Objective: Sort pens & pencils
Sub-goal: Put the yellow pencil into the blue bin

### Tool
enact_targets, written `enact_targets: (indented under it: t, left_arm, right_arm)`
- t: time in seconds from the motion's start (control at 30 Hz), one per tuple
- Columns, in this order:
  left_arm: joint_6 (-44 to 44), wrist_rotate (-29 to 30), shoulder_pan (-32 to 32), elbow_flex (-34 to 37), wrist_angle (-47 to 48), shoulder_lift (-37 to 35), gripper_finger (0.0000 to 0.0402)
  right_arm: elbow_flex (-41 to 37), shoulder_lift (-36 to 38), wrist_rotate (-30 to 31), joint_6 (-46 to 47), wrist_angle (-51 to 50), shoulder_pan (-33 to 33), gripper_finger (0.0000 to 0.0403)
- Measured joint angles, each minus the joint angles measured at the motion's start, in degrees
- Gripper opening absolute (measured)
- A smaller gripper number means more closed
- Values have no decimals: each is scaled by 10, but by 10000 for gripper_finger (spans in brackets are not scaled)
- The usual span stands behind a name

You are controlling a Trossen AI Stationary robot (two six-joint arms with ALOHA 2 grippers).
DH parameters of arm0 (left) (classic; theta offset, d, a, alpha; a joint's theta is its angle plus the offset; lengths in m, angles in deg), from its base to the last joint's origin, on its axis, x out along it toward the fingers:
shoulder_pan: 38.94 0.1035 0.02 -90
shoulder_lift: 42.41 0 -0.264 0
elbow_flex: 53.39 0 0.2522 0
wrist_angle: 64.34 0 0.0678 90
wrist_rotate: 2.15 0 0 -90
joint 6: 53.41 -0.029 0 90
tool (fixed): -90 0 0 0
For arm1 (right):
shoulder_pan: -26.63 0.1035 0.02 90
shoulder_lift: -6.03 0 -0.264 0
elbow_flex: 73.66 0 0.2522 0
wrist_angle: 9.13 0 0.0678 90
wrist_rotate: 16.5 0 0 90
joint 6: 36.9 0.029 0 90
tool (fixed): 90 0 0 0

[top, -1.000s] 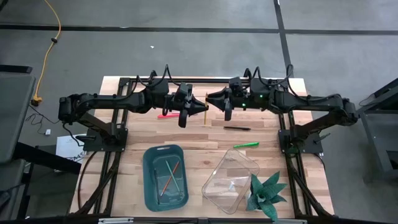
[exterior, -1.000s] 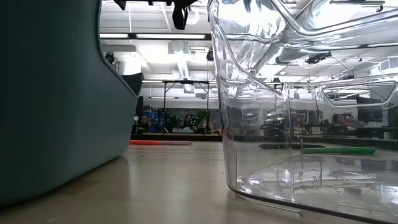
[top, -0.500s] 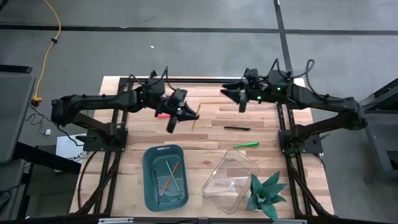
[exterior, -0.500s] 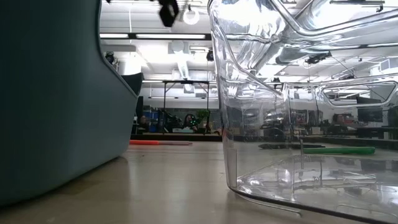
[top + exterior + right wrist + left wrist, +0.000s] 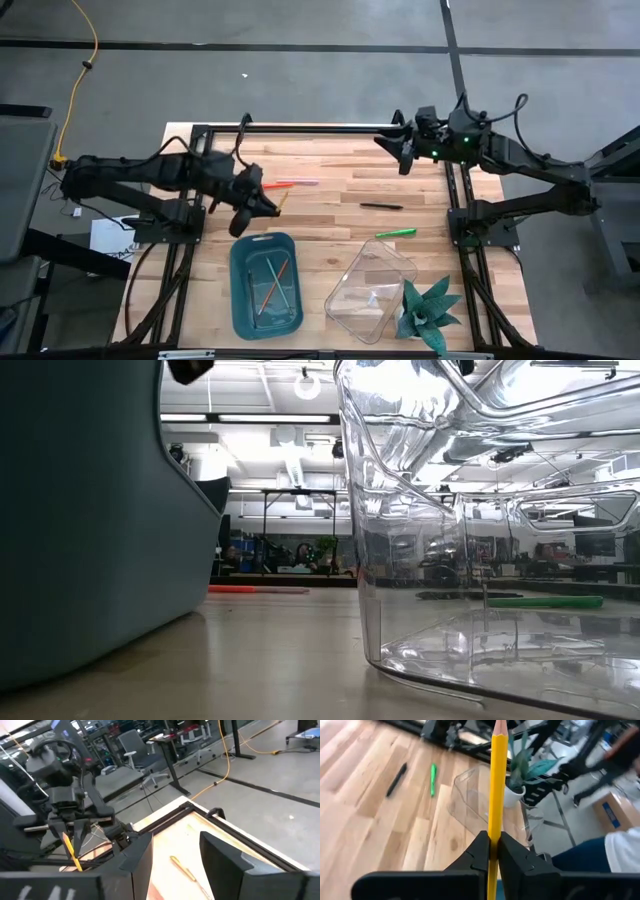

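You are over a pale wooden counter [image 5: 330, 215] set on a grey floor, with a wide workshop room beyond it. Your left hand [image 5: 262, 205] is closed tight on a yellow pencil [image 5: 496, 795], which stands straight up between the two dark fingers [image 5: 479, 851] in the left wrist view, sharpened tip outward. This hand hangs above the counter with the blue tray [image 5: 266, 285] just past it toward the front edge; two more thin pencils [image 5: 276, 282] lie in that tray, one greenish and one orange. Just behind the left hand a red-orange pen [image 5: 290, 184] lies flat on the wood. Farther out to that hand's right lie a black pen [image 5: 381, 206] and a bright green pen [image 5: 396, 233], apart from each other, the green one close to the clear plastic container [image 5: 370, 290]. A small potted plant [image 5: 428, 310] stands right against that container at the front corner.

Your right hand [image 5: 404, 152] is held up over the far right part of the counter, well apart from the left one; its fingers [image 5: 227, 857] are spread with nothing between them. From it the black pen lies nearest, forward and slightly inward
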Motion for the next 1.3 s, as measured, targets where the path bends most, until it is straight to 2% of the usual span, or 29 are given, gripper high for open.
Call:
enact_targets:
  t: [0.27,0.53,0.7,0.9,1.13,1.3]
  left_arm:
    - [151,132,-149,0,29,11,15]
    - [337,214,-277,0,68,57,18]
    - [406,229,-306,1,69,107,14]
    - [428,201,-314,1,70,160,21]
    - [439,188,-317,1,120,176,28]
    - [428,198,-316,1,120,176,29]
  right_arm:
    - [0,-1,-1,-7,-18,0,154]
    - [0,-1,-21,-35,-49,0,154]
    - [0,-1,-43,-57,-67,0,154]
    - [0,-1,-66,-75,-88,0,154]
    - [0,-1,-90,-78,-111,0,154]
    - [0,-1,-96,-78,-117,0,154]
